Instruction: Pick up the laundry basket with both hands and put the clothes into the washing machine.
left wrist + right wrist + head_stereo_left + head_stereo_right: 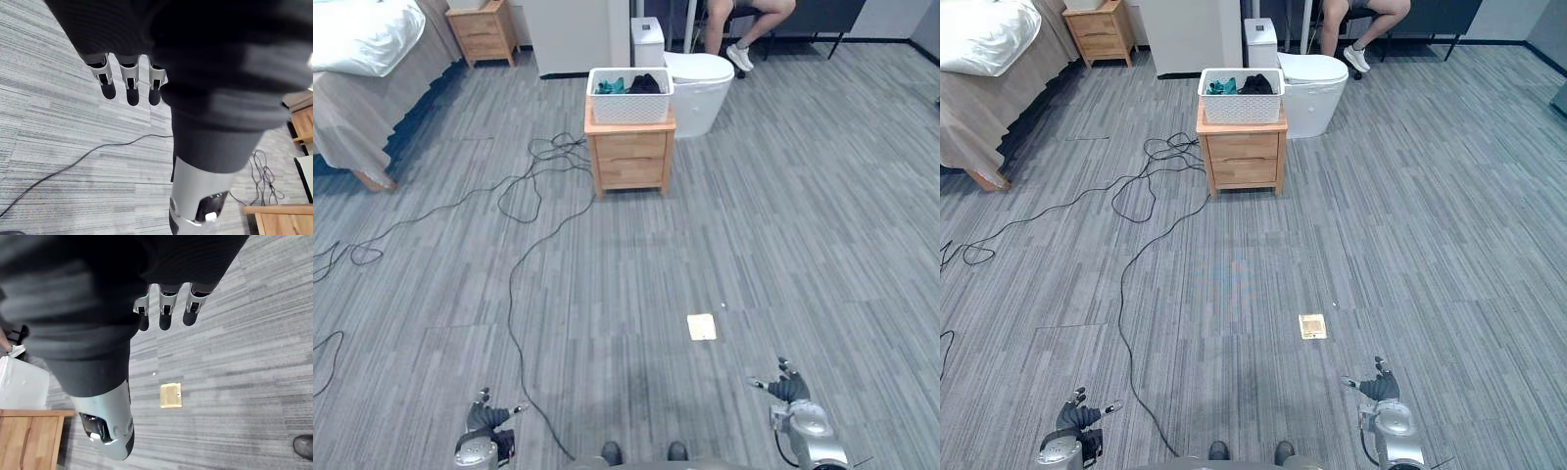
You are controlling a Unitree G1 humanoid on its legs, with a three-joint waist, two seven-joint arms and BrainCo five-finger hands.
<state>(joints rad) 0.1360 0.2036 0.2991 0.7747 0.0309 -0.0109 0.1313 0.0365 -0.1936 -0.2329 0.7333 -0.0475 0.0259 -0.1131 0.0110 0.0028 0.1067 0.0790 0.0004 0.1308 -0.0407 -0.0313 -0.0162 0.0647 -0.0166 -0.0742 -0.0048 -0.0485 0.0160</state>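
Two empty hands, left hand and right hand, hang loose-fingered at the frame's bottom, well apart from the laundry basket on the nightstand at upper centre, so grab it unevenly and you could tip the clothes out.

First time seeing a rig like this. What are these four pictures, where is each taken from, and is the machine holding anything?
This is a two-legged humanoid robot. The two wide pictures come from a stereo camera on its head, looking down at the floor ahead. Its left hand and right hand hang low at the bottom, both open and empty. The two close-ups come from wrist cameras, looking along the fingers at the grey floor. Farther ahead, a white laundry basket with clothes stands on a small wooden nightstand, untouched. Behind it is a white toilet and a seated person's legs. A bed is at far left.
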